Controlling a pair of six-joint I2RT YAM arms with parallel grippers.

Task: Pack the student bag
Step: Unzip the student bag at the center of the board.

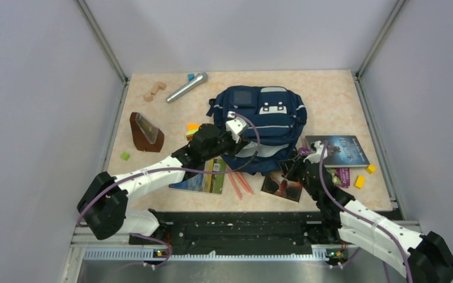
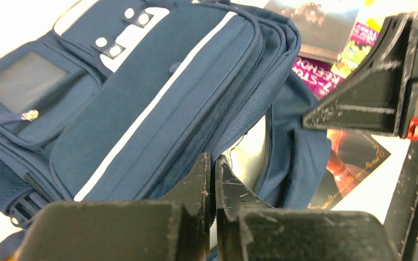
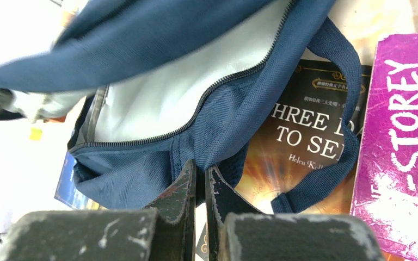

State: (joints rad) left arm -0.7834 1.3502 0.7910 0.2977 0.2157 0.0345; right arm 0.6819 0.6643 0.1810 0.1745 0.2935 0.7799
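Beige speckled tabletop [image 1: 330, 94], grey walls around. Large navy-blue fabric student bag with light grey stripes [image 1: 265, 118] lies mid-table, main zip open, pale lining showing. Left gripper [image 2: 213, 163] at upper edge of bag mouth, fingers pressed together; fabric between them not discernible. Right gripper [image 3: 200, 173] at bag's near rim, fingers clamped on blue fabric fold. Orange-brown book [image 3: 305, 136] under bag's strap; purple book [image 3: 408, 136] just beside bag.

The bag [image 2: 158, 103] above the left jaws is matt woven navy cloth with a smooth pale lining [image 3: 152, 98], the book [image 3: 310, 136] beside the right jaws has a glossy paper cover, and the fingers [image 3: 179, 190] are scuffed matt black.
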